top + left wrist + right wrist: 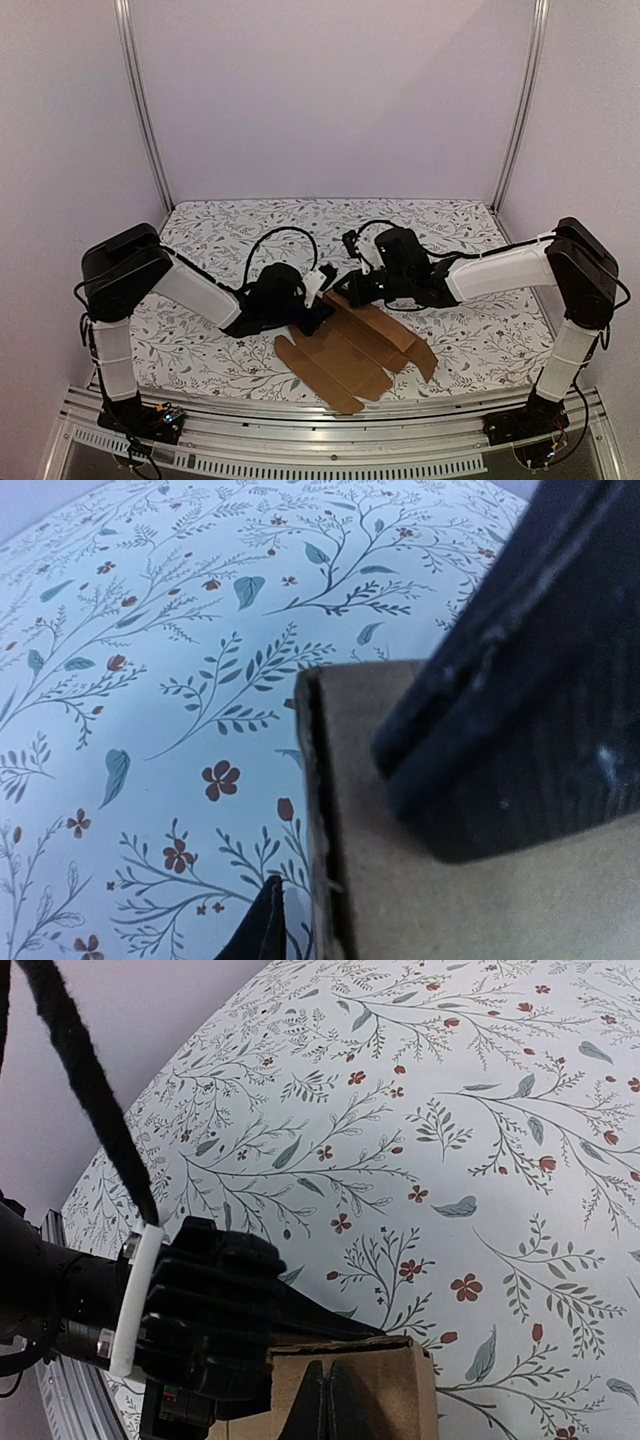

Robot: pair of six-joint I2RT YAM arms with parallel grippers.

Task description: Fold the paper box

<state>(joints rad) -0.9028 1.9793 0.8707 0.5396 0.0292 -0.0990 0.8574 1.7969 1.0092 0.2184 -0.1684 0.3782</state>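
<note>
Early fold: left pincer [322, 298] slightly open on the paper box [350, 355] at its 12 o'clock edge, right pincer [350, 292] pressed together beside it, so lifting and creasing that flap looks next.

We see the paper box [350, 355] as plain brown cardboard, matt and unprinted. Its cut edge [322, 810] looks rough and fibrous in the left wrist view. The finger [520, 680] of the left gripper [318, 298] looks like matt black plastic, scuffed with pale scratches. The table cover [250, 225] is matt with a printed floral pattern; whether it is cloth or paper we cannot tell. The arm shells [195, 290] are smooth white plastic with a slight sheen. The rail [300, 425] along the bottom of the frame is bare, dull metal. The black cable [85, 1090] at upper left looks braided and rough.
</note>
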